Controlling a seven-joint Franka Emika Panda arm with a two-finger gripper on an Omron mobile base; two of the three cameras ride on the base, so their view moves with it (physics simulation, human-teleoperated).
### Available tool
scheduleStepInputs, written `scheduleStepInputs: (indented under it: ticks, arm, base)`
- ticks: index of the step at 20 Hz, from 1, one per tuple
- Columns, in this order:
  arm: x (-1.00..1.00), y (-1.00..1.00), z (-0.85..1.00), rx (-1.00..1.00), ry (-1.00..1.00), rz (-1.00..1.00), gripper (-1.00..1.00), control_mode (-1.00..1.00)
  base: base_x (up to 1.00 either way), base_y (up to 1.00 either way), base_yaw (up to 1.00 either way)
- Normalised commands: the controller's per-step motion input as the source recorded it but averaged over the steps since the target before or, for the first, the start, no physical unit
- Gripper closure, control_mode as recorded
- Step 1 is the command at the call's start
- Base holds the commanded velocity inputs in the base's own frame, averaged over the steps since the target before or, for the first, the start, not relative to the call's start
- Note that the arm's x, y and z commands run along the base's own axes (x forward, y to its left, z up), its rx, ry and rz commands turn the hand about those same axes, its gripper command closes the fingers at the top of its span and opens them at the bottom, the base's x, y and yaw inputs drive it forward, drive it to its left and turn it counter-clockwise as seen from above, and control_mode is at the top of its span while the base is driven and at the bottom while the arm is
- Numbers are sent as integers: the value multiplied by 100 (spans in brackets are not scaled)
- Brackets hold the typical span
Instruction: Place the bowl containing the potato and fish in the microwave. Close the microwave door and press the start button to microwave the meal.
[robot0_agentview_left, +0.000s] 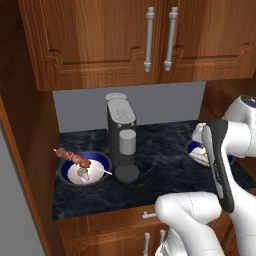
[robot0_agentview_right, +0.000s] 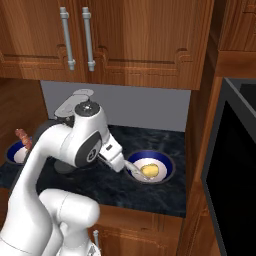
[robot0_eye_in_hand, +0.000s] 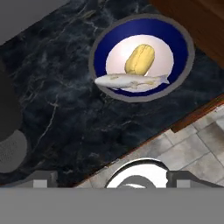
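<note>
Hand view, upper right of frame: the bowl (robot0_eye_in_hand: 142, 57), resting on the dark marble counter (robot0_eye_in_hand: 57, 100) near its front edge. Probably rigid and glazed, so likely slick; moderately weighty with food inside. Best taken at the rim, one finger inside the wall and one outside, on a stretch free of the fish. Loose contents, so level carrying needed, or both pieces may slide.

Dark blue on the inner wall and grey along the rim, white at the bottom inside. At centre the potato (robot0_eye_in_hand: 140, 59), a yellow egg-shaped lump. Below it in frame the fish (robot0_eye_in_hand: 131, 81), a pale grey strip lying across the bowl, its head end reaching over the left rim.

Fingertips (robot0_eye_in_hand: 43, 179) at the bottom edge, spread wide, pinching nothing, well apart from the bowl.

Right base view, centre: gripper (robot0_agentview_right: 120, 165) just beside the bowl's left rim. At the right edge, the microwave door (robot0_agentview_right: 232, 175), swung open, black glass in a grey frame.

Left base view, lower left: a second blue bowl (robot0_agentview_left: 82, 170) bearing a skewer (robot0_agentview_left: 75, 158), beside the coffee machine (robot0_agentview_left: 122, 137).
</note>
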Motion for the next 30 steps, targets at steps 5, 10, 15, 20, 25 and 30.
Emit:
scheduleStepInputs:
  ticks: [5, 10, 15, 20, 25, 30]
  arm:
    - [-6, -64, -61, 1, -13, -35, -100, -100]
    - [0, -53, -48, 0, -6, -26, -100, -100]
    - [10, -66, -36, 5, -3, -13, -100, -100]
    - [30, -26, -26, 8, -4, -1, -100, -100]
    - [47, -14, -19, 14, -3, 0, -100, -100]
    - [43, -29, -21, 18, -1, 0, -100, -100]
  base:
    - [0, 0, 0]
    - [0, 0, 0]
    - [0, 0, 0]
    - [0, 0, 0]
    - [0, 0, 0]
    - [0, 0, 0]
